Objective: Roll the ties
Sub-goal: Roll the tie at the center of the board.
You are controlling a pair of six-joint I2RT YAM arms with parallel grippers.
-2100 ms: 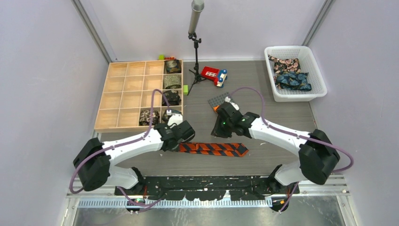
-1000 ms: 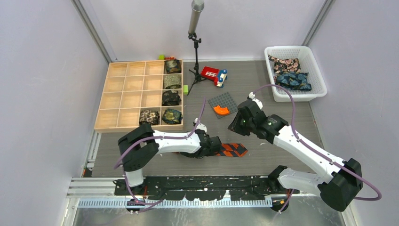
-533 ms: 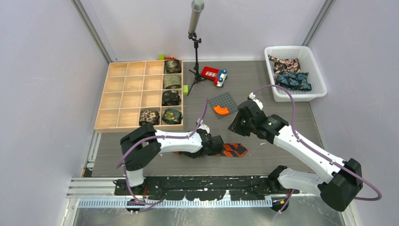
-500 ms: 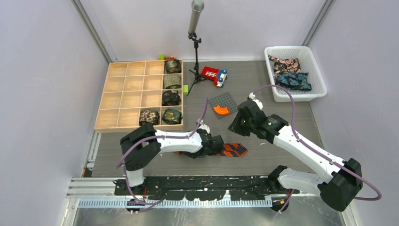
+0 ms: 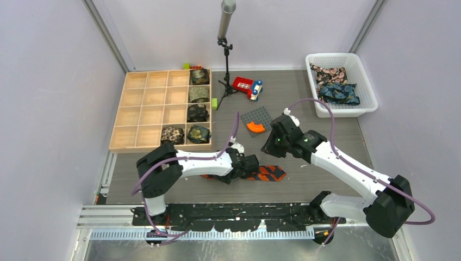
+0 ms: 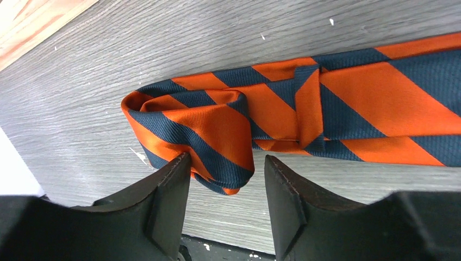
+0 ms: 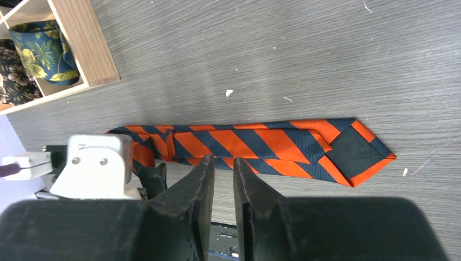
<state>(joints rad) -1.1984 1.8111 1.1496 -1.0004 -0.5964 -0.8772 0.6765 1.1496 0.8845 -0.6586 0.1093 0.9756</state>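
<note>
The orange-and-black striped tie (image 5: pixel 270 173) lies flat on the grey table near the front. Its left end is folded over into a loose roll (image 6: pixel 201 122). My left gripper (image 5: pixel 247 166) is down on the table at that end. Its jaws (image 6: pixel 227 163) stand apart with the tip of the roll between them, the left finger (image 6: pixel 168 198) touching the fabric. My right gripper (image 5: pixel 272 144) hovers above and behind the tie. Its jaws (image 7: pixel 223 163) are nearly together and empty. The right wrist view shows the whole tie (image 7: pixel 261 142) and its wide pointed end at the right.
A wooden compartment tray (image 5: pixel 147 109) at the back left holds several rolled dark ties (image 5: pixel 198 133) in its right column. A white basket (image 5: pixel 341 111) at the back right holds dark floral ties (image 5: pixel 337 92). A red toy car (image 5: pixel 247 87), a grey studded plate (image 5: pixel 260 115) and a stand (image 5: pixel 225 54) are behind.
My left gripper has moved right along the striped tie, folding its left end over, so less tie shows. My right arm drew back to the right, then shifted slightly left.
</note>
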